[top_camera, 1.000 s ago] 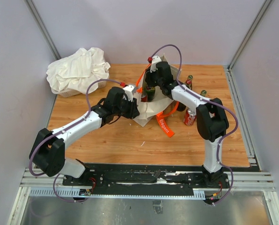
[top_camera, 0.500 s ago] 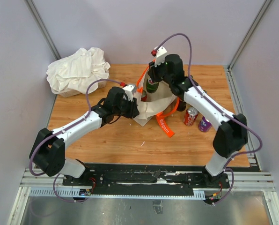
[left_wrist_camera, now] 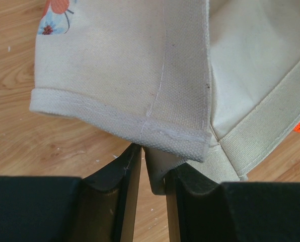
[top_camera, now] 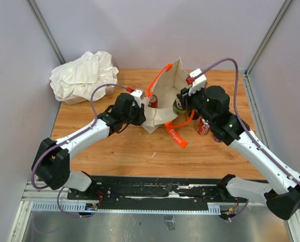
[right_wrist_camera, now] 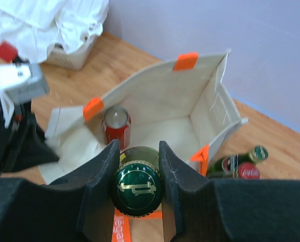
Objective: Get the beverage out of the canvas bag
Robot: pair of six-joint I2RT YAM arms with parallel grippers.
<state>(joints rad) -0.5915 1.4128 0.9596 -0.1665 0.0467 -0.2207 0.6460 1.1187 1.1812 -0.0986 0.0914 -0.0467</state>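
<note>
We begin at the right hand (right_wrist_camera: 138,151). Its two black fingers (right_wrist_camera: 100,184) are closed on the neck of a green glass bottle (right_wrist_camera: 137,187), one finger on each side, just below the cap. The cap is dark green with a gold emblem, and we cannot read any letters on it. In the top view the right arm stretches from its base at the near right edge diagonally toward the far left. It holds the bottle upright at the right rim of the canvas bag (top_camera: 165,96). We cannot tell whether the bottle's base is above the rim or inside it.

The left arm is bent, with its elbow at the near left and its forearm pointing right. The left hand (left_wrist_camera: 149,161) is at the bag's near left corner, and its fingers are shut on the bag's stitched hem.

The bag is boxy, made of coarse cream canvas, and its mouth is open. It has orange corner tabs (right_wrist_camera: 185,60), and a print in orange and pale blue (left_wrist_camera: 54,15) shows on one side. An orange strap (top_camera: 176,132) lies on the wooden tabletop (top_camera: 115,151) and carries white writing that reads "Elegant".

Inside the bag a red can (right_wrist_camera: 116,126) with a silver top stands upright near one wall. Outside, just right of the bag, we see another green bottle (right_wrist_camera: 258,153) and a second red can (top_camera: 204,126). A crumpled white cloth bundle (top_camera: 83,75) lies at the far left corner.
</note>
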